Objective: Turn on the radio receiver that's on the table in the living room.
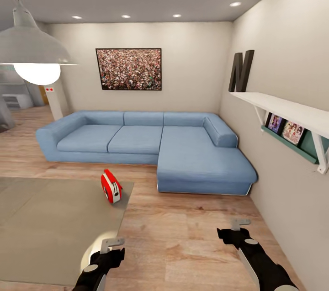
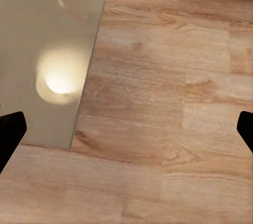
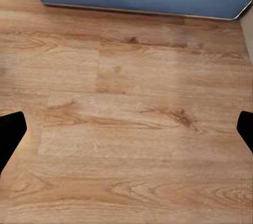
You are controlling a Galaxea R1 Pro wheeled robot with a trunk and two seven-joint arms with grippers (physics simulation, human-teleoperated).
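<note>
The small red radio receiver (image 1: 111,186) with white side trim stands upright near the far right corner of the low table (image 1: 50,227), whose grey glossy top reflects the lamp. My left gripper (image 1: 113,246) hovers over the table's near right edge, well short of the radio, and is open with nothing in it. In the left wrist view its dark fingertips (image 2: 10,135) sit wide apart over the table edge (image 2: 79,103) and floor. My right gripper (image 1: 237,229) hangs open over bare plank floor, its fingertips (image 3: 10,134) spread wide.
A blue sectional sofa (image 1: 151,145) lines the back wall under a framed crowd picture (image 1: 129,69). A white pendant lamp (image 1: 32,49) hangs at the upper left. A white wall shelf (image 1: 283,108) juts out on the right. Wood floor lies between table and sofa.
</note>
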